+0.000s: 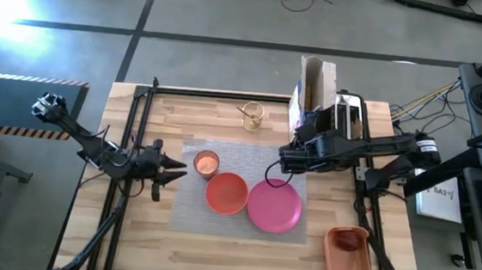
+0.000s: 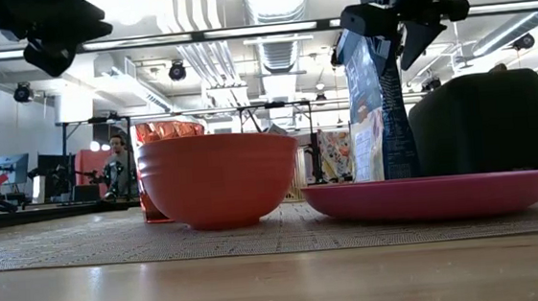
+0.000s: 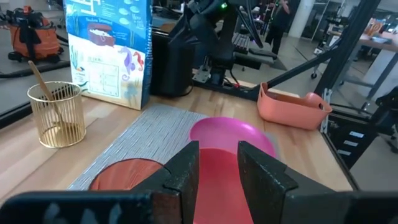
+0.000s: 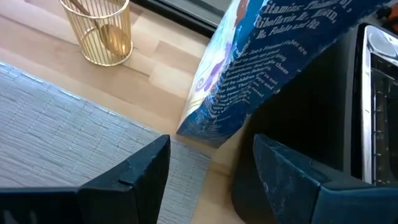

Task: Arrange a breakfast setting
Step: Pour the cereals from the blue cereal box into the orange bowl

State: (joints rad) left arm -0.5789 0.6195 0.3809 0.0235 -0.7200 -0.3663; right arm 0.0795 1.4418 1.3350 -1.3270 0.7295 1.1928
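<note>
The grey woven placemat (image 1: 243,165) lies mid-table. On it rest the orange bowl (image 1: 226,192), the pink plate (image 1: 274,207) to the bowl's right, and the small orange cup (image 1: 207,162) at its far left. The gold spoon (image 1: 248,111) stands in a gold wire holder (image 1: 253,117) beyond the mat. A red thing, perhaps the apple (image 1: 349,240), lies in the orange tray (image 1: 352,263). The toast is out of view. My left gripper (image 1: 173,174) is open and empty, just left of the cup and bowl (image 3: 217,177). My right gripper (image 1: 284,160) is open and empty, above the mat's far right part.
A blue cereal box (image 1: 314,85) and the black-and-silver toaster (image 1: 348,116) stand at the far right, close behind my right gripper (image 4: 208,155). The orange tray sits at the near right corner. Bare wood lies near the table's front edge (image 1: 214,258). A person shows in the room beyond (image 2: 116,162).
</note>
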